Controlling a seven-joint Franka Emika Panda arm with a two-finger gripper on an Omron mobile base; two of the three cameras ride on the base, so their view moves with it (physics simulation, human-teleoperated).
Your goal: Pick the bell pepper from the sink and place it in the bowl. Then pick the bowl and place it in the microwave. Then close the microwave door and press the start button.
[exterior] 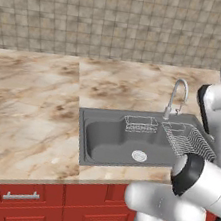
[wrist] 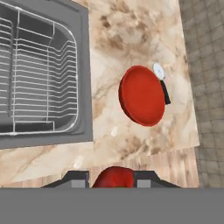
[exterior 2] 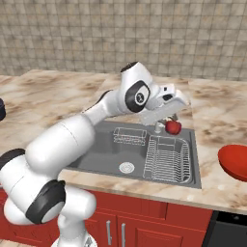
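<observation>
Pepper [exterior 2: 173, 127] held between the fingertips of the gripper [wrist: 114, 178], lifted above the right end of the sink [exterior 2: 103, 144], over the wire rack [exterior 2: 168, 159]. Bowl [wrist: 142, 96] resting on the marble counter [wrist: 127, 39] right of the sink, well apart from the pepper. Faucet [exterior: 177, 95] behind the basin.
</observation>
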